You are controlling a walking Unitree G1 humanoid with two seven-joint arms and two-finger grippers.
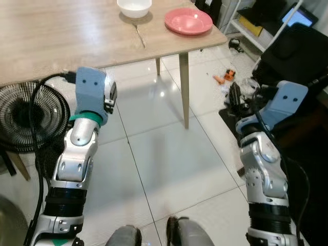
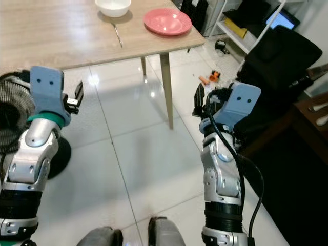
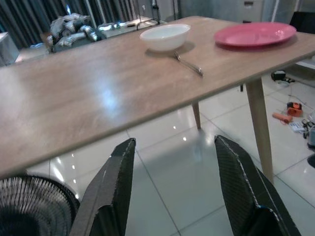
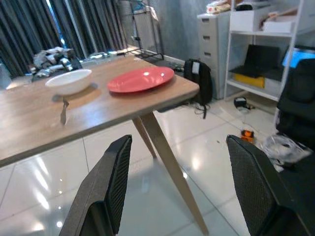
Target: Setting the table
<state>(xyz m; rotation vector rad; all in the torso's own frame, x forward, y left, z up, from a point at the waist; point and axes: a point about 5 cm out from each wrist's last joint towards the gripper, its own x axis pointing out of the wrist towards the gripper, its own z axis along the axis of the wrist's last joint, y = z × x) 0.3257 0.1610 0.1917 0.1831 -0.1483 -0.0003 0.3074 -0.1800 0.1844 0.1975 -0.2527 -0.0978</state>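
A light wooden table (image 1: 61, 36) stands ahead of me. Near its right corner lie a white bowl (image 1: 134, 7), a pink plate (image 1: 188, 21) and a metal utensil (image 1: 140, 35) just in front of the bowl. My left gripper (image 3: 174, 147) is held in front of the table's front edge, open with nothing between its fingers. Off to the right of the table, over the floor, my right gripper (image 4: 179, 147) is also open and holds nothing. Both wrist views look at the bowl (image 3: 164, 37) and the plate (image 4: 141, 79) from just above table height.
A black floor fan (image 1: 25, 115) stands under the table at my left. A slanted table leg (image 1: 184, 87) is ahead. At the right are a black chair (image 1: 297, 51), a white shelf (image 1: 256, 31) and small clutter (image 1: 225, 77) on the glossy tile floor.
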